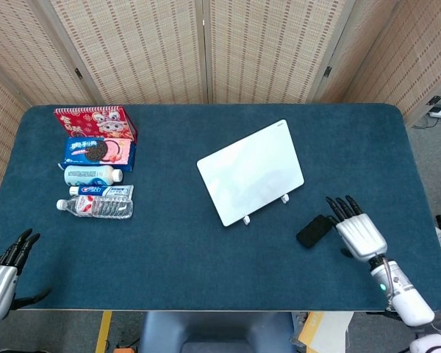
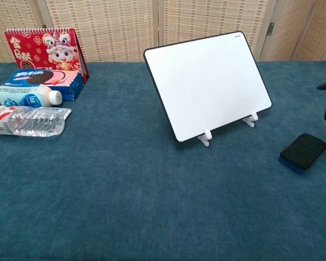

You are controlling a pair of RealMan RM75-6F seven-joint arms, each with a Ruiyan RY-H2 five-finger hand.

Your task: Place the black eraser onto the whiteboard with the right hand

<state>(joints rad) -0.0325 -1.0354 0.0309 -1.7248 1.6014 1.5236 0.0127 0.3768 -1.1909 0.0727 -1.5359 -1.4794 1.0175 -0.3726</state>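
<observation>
Covering most of both views, the desk [image 1: 206,257] carries everything. The whiteboard [image 1: 251,171] stands tilted on two small feet near the middle, its face angled up so an eraser could likely rest against it. The right robot hand [image 1: 355,229] hovers released, fingers apart, just beside the eraser [image 1: 314,230], apparently lining up a grasp. The left robot hand [image 1: 1,269] idles released off the front-left corner.

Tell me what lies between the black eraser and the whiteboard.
Only bare blue tablecloth lies between the black eraser and the whiteboard; the chest view shows this best.
</observation>
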